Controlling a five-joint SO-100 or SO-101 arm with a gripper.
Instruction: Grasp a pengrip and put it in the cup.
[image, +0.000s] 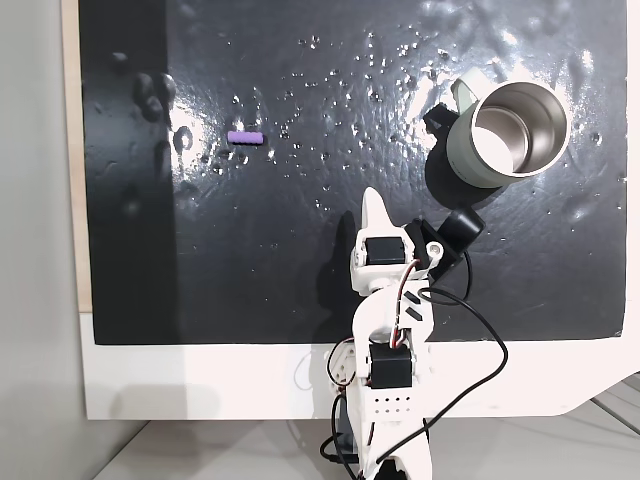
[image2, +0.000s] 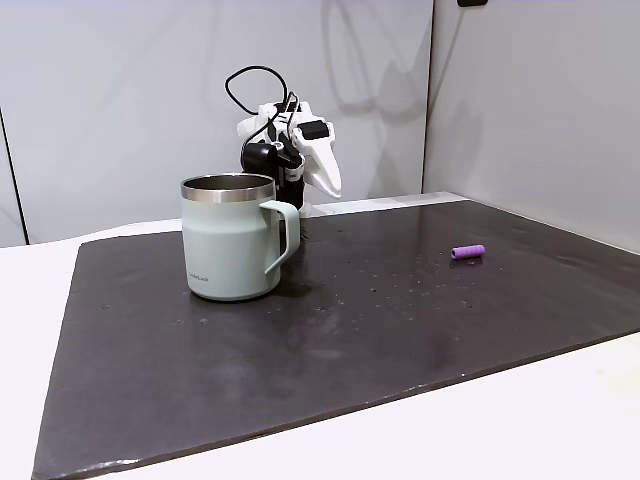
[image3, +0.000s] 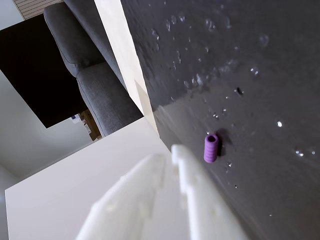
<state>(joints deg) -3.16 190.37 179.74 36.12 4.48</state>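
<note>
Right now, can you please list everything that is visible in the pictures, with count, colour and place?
pengrip: one, purple, lying alone on the mat, to the left in the top-down fixed view; far from the cup.
cup: one, pale grey-green outside, steel inside, upright on the mat at upper right in the same view; it looks empty.
mat: one, black and shiny, with small bumps, covering most of the table.
table: one, white, under the mat.
sofa: one, grey, behind the table in the wrist view.
arm: one, white with black motors and cables, at the near edge of the mat.
gripper: one, white, holding nothing, short of the pengrip; jaws look close together.
</note>
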